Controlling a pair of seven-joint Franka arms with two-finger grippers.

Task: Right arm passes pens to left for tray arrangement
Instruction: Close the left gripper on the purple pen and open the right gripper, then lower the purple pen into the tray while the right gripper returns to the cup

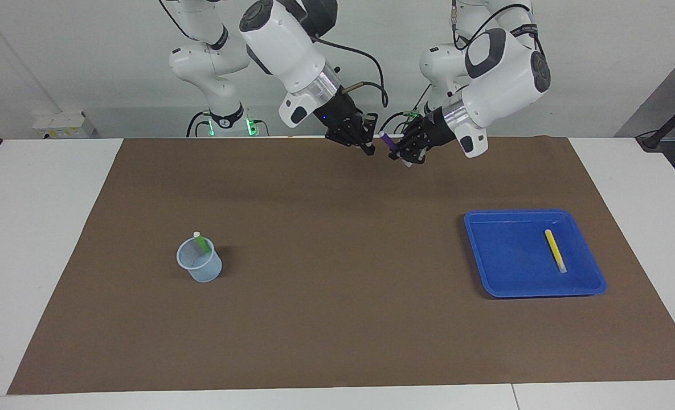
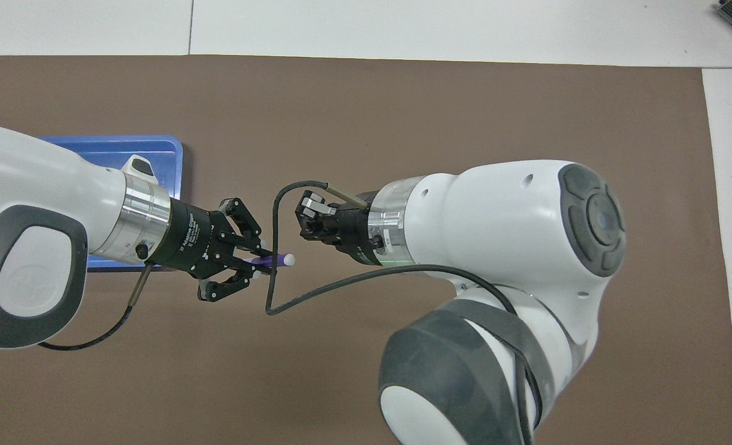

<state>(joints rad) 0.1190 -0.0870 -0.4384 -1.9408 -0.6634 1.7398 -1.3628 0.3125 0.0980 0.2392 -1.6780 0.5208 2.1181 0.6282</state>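
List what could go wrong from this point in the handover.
1. The left gripper pinches the purple pen near one end, up in the air over the brown mat; it could pivot or slip out on the way to the tray.
2. The right gripper, shut and empty, hangs beside the pen's pale cap; a careless move could knock it.

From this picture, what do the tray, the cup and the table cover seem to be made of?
Tray: probably moulded plastic, bright blue with a slight sheen, rounded corners and a raised rim.
Cup: likely thin plastic, translucent pale blue; the green pen shows through its wall.
Cover: matte brown sheet, flat with no shine; paper, felt or a thin mat, I cannot tell which.
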